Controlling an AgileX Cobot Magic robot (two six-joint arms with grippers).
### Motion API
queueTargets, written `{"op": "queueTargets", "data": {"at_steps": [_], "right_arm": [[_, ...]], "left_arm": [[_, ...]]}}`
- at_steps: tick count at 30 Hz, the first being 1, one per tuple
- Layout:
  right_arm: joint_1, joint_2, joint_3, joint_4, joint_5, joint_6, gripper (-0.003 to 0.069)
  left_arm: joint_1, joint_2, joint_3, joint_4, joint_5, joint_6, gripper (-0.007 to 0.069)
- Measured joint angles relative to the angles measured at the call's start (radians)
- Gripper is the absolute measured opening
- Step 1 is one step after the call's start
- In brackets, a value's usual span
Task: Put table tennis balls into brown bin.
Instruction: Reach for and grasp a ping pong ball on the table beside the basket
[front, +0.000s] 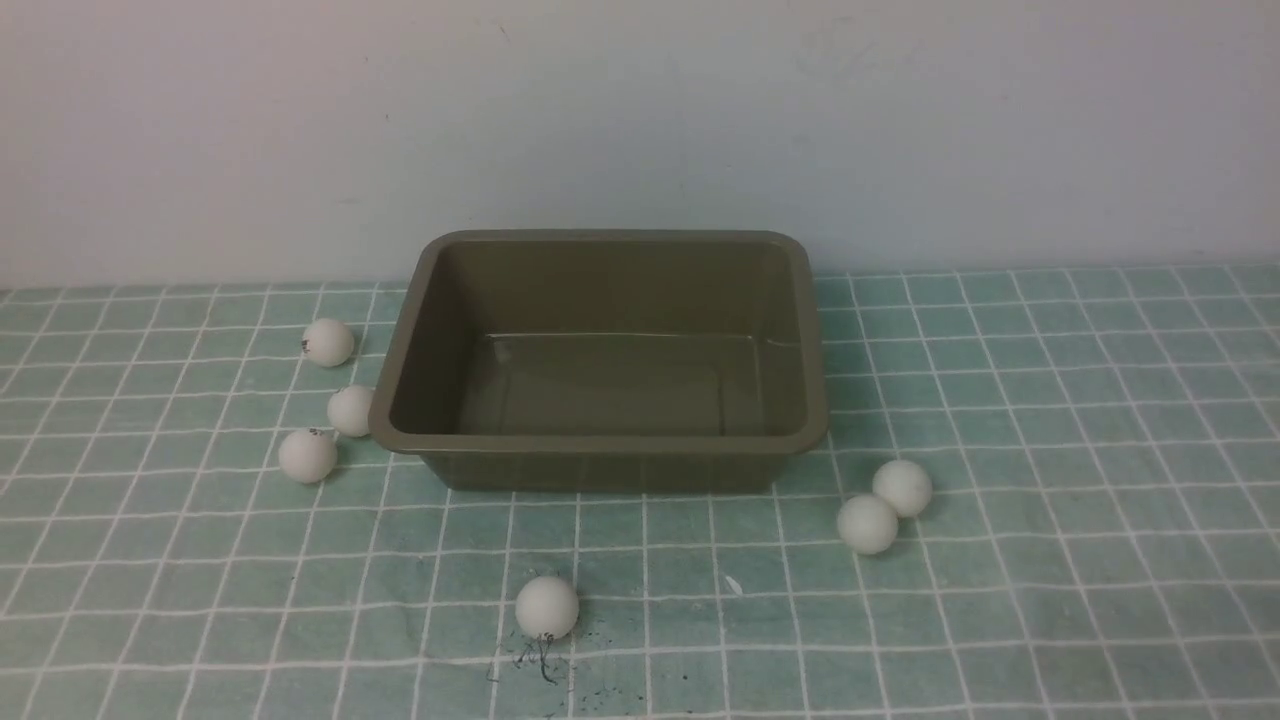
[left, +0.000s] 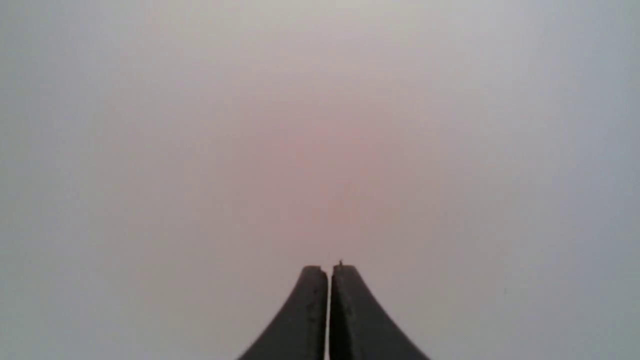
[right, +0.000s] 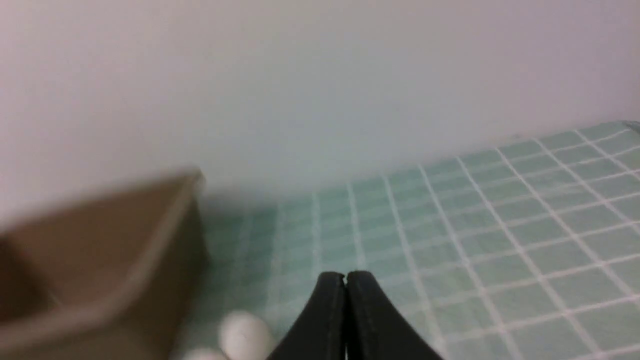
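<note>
Across the green surface with its white grid (front: 1000, 560), six table tennis balls lie outside the brown bin (front: 600, 470), which stands upright near the pale wall (front: 640, 120). Left of the bin are three: a far ball (front: 328, 342), a middle ball (front: 353, 411) right at the bin's side, perhaps touching it, and a near ball (front: 307, 456) just beside that one. On the robot's side of the bin, a lone ball (front: 547, 607) sits by dark specks (front: 545, 660). To the right, two balls (front: 885, 507) appear to touch. Both the left gripper (left: 330, 270) and the right gripper (right: 346, 275) are clenched, holding nothing.
</note>
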Motion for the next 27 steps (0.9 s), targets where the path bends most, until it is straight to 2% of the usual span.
{"op": "queueTargets", "data": {"at_steps": [1, 4, 7, 9, 12, 17, 22, 27], "right_arm": [[0.000, 0.000, 0.000, 0.076, -0.039, 0.025, -0.0010], [0.000, 0.000, 0.000, 0.228, -0.111, 0.048, -0.0010], [0.000, 0.000, 0.000, 0.305, -0.136, 0.048, -0.0010], [0.000, 0.000, 0.000, 0.330, -0.144, 0.048, -0.0010], [0.001, 0.000, -0.003, 0.332, -0.116, 0.046, -0.0010], [0.032, 0.143, -0.213, 0.224, 0.236, -0.084, -0.0010], [0.033, 0.441, -0.460, 0.096, 0.492, -0.216, -0.0010], [0.033, 0.579, -0.587, 0.041, 0.564, -0.274, -0.0010]], "left_arm": [[0.000, 0.069, -0.086, 0.012, 0.150, -0.004, -0.0005], [0.000, 0.301, -0.245, 0.021, 0.457, 0.004, -0.0005], [0.000, 0.554, -0.359, 0.010, 0.671, 0.061, -0.0005], [0.000, 0.724, -0.399, -0.019, 0.756, 0.140, -0.0005], [0.000, 0.877, -0.417, -0.052, 0.813, 0.252, -0.0005], [0.000, 1.164, -0.511, -0.067, 0.828, 0.384, -0.0005], [0.000, 1.355, -0.671, -0.055, 0.825, 0.399, -0.0005], [0.000, 1.486, -0.773, 0.006, 0.827, 0.405, 0.0023]]}}
